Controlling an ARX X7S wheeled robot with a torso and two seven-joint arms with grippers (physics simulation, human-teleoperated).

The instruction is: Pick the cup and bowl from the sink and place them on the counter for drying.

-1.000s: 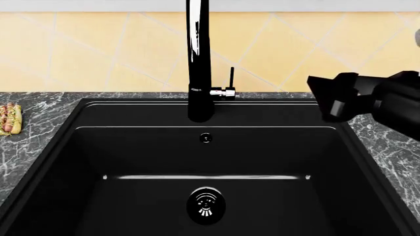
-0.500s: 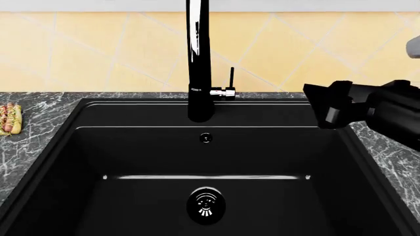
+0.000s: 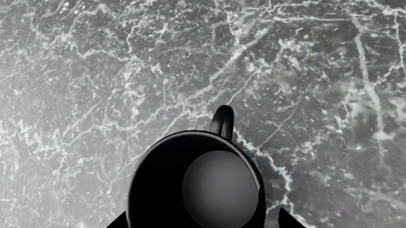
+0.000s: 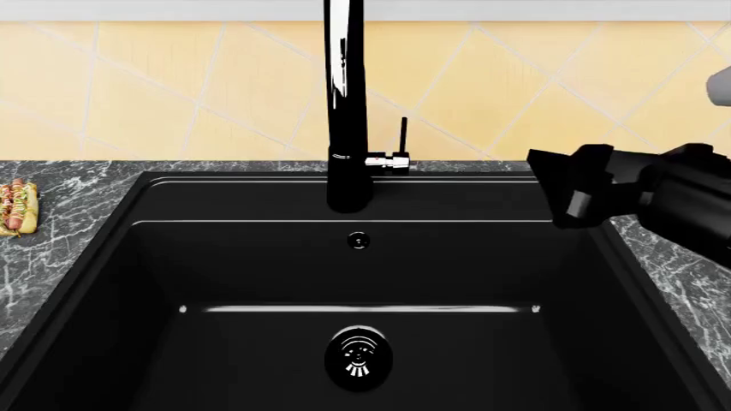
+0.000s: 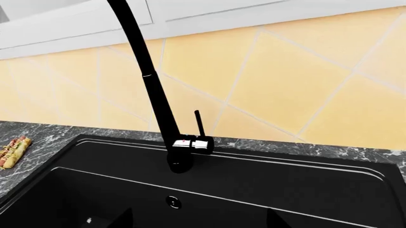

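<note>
The sink [image 4: 365,282] fills the head view, a matte black basin with a round drain [image 4: 359,357] in its floor and an overflow hole [image 4: 359,241] in the back wall. The tall black faucet [image 4: 346,103] rises from the sink's back rim. Neither vessel shows inside the sink.

The right hand [image 4: 566,188] hangs over the sink's back right corner, fingers parted, holding nothing.

In the left wrist view the cup [image 3: 197,185], glossy black with a small loop handle, is seen from above over the marble table [image 3: 285,71]. It sits between the tips of the left hand [image 3: 199,223], which seems to grip it, though only slivers of the fingers show.

A hot dog [image 4: 19,206] lies on the table left of the sink.
</note>
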